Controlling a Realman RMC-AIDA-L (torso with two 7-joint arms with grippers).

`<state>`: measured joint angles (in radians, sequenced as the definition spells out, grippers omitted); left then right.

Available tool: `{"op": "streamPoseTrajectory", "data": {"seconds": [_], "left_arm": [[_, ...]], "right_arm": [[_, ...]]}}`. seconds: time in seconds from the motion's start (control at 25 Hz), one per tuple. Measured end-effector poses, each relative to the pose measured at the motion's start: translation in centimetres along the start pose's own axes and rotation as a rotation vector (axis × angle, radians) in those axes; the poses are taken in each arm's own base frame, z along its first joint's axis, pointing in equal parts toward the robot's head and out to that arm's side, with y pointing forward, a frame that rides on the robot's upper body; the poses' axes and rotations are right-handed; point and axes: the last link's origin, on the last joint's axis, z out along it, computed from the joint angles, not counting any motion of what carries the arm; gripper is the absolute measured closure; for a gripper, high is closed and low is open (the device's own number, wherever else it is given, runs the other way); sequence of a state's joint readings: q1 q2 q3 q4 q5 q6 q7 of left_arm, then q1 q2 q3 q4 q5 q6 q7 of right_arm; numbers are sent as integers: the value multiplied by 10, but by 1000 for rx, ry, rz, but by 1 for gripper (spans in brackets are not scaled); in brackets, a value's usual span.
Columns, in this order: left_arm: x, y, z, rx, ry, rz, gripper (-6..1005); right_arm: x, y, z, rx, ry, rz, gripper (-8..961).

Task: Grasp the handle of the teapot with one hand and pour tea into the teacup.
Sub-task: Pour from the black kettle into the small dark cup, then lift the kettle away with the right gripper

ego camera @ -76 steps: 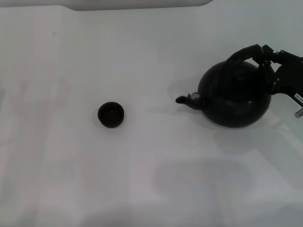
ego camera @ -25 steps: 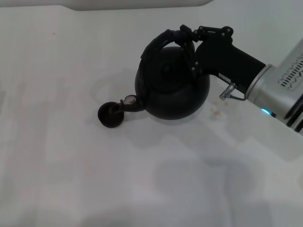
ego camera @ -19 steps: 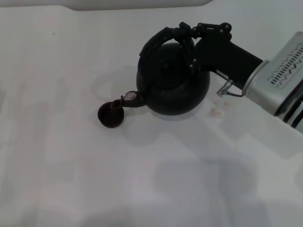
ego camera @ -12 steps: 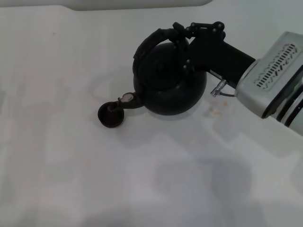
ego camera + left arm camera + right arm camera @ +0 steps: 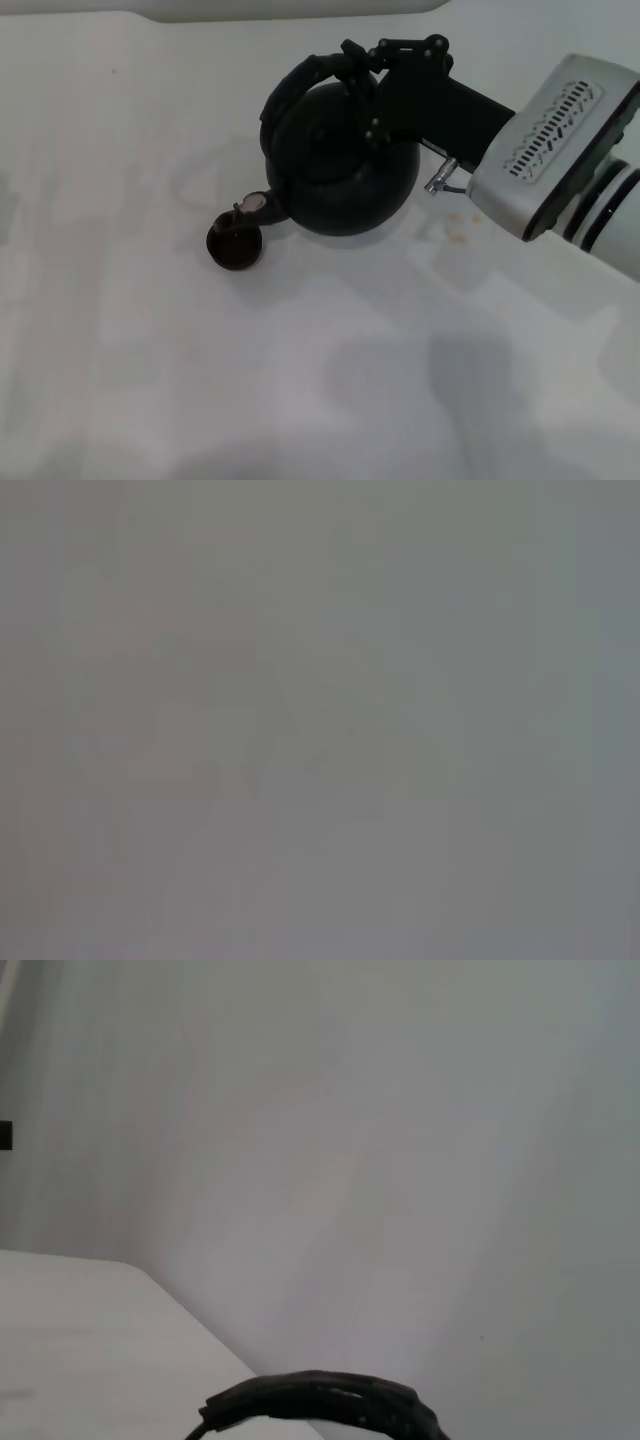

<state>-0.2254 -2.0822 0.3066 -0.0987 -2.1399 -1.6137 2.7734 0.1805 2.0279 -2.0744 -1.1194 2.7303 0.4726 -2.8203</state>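
From the head camera I see my right gripper (image 5: 372, 66) closed on the handle (image 5: 300, 78) of the teapot (image 5: 340, 165), its black fingers clamped around the far-right end of the wrapped arch. The right arm (image 5: 560, 160) reaches in from the right edge, its pale grey forearm casing angled toward the middle of the white table (image 5: 200, 380).

The teapot hangs tipped to the left, its round black body leaning so the short spout (image 5: 255, 208) points down and leftward. The pale spot at the spout's base faces up. The spout tip sits right over the far-left rim of the teacup (image 5: 236, 245); I cannot tell whether they touch, and no stream of tea is visible to me.

The teacup stands upright on the table, left of centre, just below and left of the pot. A few small tan specks (image 5: 458, 226) lie on the table to the right of the pot, beneath the arm.

In the right wrist camera, only the curved top of the handle (image 5: 320, 1400) shows. The left wrist camera gives me a blank grey field, and the left gripper appears in no view.
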Motion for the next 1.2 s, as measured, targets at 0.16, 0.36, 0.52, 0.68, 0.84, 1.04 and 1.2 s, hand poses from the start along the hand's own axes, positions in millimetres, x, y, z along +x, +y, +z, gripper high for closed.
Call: {"op": "streamPoseTrajectory", "data": {"seconds": [0.16,0.36,0.52,0.68,0.84,1.04,1.2], "left_arm": [[-1,2,-1,1,-4,-9,114],[-2,4,0,-1,-6,-15,113],[-3,5,0,-1,-7,-20,113],[-3,5,0,-2,-7,-20,114],[-3,5,0,-2,-7,-21,114],[-3,5,1,-2,-6,-22,114],[-3,5,1,-3,-6,-22,114]], "right_arm": [[-1,-1,4,-4,6,-31,821],[-2,-1,5,-7,8,-77,824],[-2,-1,7,-10,7,-102,823],[-3,-1,9,-14,7,-129,827],[-3,0,12,-20,19,-156,830],[-2,0,15,-28,23,-172,831],[-1,-1,17,-35,27,-191,832]]}}
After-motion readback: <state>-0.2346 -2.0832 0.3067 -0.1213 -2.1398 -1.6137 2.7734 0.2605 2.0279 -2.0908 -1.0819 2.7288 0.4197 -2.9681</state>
